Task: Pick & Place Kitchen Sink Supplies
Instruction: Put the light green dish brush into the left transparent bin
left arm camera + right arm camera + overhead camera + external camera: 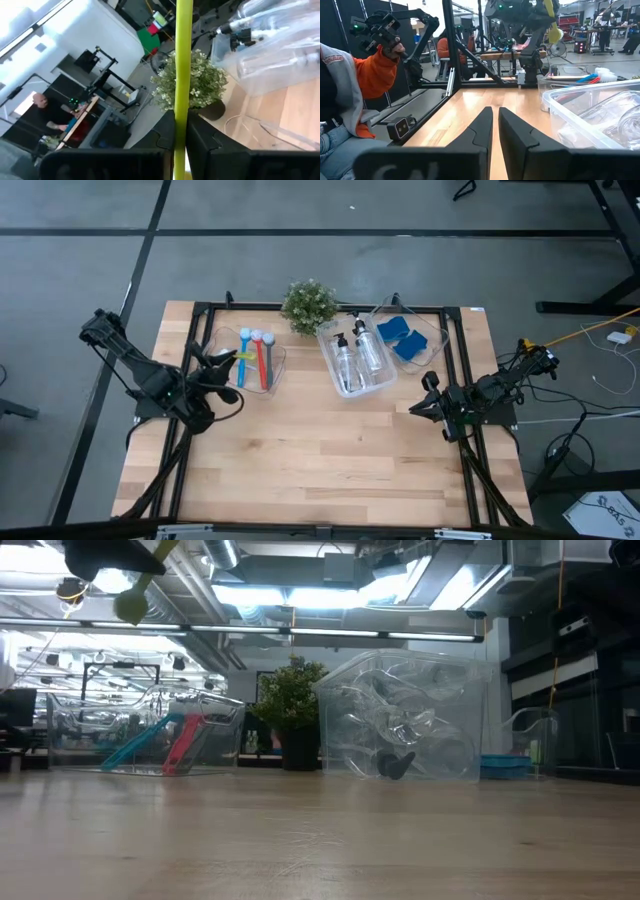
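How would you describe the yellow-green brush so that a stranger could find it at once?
Start at the small potted plant at the table's far edge, then go to the clear bin on its left. Just above that bin, the left gripper is shut on the yellow-green brush. Unlike the red and blue brushes lying in the bin, it is held in the air.

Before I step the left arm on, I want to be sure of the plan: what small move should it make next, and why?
Probably lower the yellow-green brush into the left bin. The left gripper has its fingers shut on the handle, hanging above that bin, where the blue brush and red brush already lie. The right gripper waits shut, empty.
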Controlling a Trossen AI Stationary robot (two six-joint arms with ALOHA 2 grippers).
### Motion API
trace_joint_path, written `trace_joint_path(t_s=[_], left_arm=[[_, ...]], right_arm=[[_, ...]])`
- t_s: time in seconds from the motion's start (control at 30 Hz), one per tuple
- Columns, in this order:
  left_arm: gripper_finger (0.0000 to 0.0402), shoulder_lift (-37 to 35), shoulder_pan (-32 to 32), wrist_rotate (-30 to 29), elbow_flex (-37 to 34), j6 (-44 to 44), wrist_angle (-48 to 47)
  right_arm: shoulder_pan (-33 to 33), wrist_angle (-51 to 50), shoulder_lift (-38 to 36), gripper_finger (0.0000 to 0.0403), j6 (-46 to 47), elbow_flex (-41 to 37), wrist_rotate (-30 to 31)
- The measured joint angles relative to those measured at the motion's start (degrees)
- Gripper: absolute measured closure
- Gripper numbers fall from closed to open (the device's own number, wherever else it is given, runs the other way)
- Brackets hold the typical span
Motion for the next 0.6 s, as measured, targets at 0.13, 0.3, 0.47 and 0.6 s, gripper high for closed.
trace_joint_path(t_s=[0.13, 0.3, 0.47, 0.6], left_arm=[[0.0383, 0.0, -0.1, 0.1, -0.8, -3.6, 0.2], [0.0382, 0.0, 0.1, 2.1, -0.8, -4.1, 0.2], [0.0382, 0.2, 6.5, 15.6, -0.8, -8.0, -0.2], [0.0382, 1.5, 15.4, 26.5, -0.9, -13.8, -0.1]], right_arm=[[0.0, 0.0, 0.0, 0.037, 0.0, 0.0, 0.0], [0.0, 0.0, 0.0, 0.037, 0.0, 0.0, 0.0], [0.0, 0.0, 0.0, 0.037, 0.0, 0.0, 0.0], [0.0, 0.0, 0.0, 0.037, 0.0, 0.0, 0.0]])
